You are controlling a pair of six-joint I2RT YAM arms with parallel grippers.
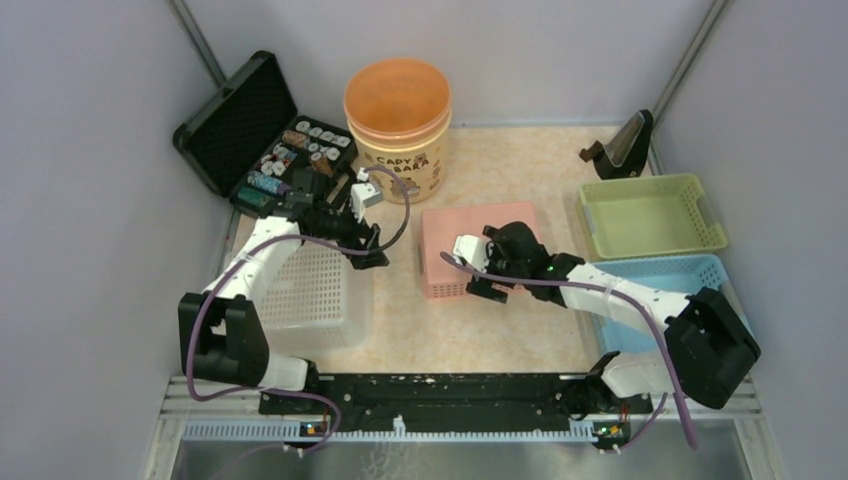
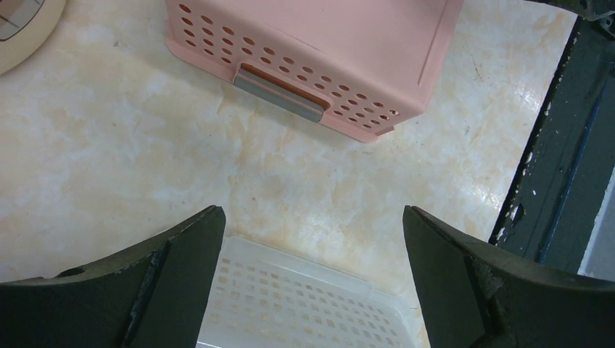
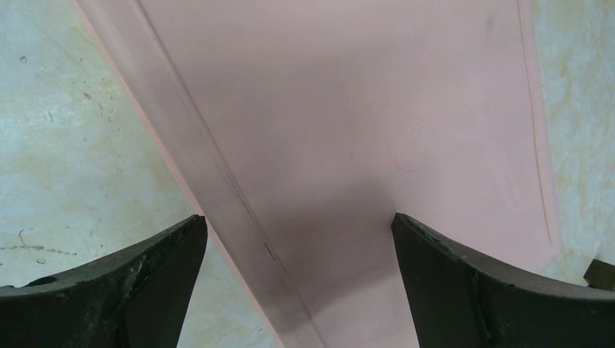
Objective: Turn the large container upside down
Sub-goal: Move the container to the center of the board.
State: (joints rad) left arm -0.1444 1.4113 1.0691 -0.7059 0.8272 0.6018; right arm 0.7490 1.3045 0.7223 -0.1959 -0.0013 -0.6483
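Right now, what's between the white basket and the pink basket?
Nothing: only bare tabletop separates white basket from pink basket, clearest in the left wrist view.

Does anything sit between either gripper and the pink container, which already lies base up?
Nothing visible does. The right gripper, open, is right over the pink container's flat base. The left gripper, open, faces its perforated side across bare table; only a corner of the white basket lies beneath its fingers.
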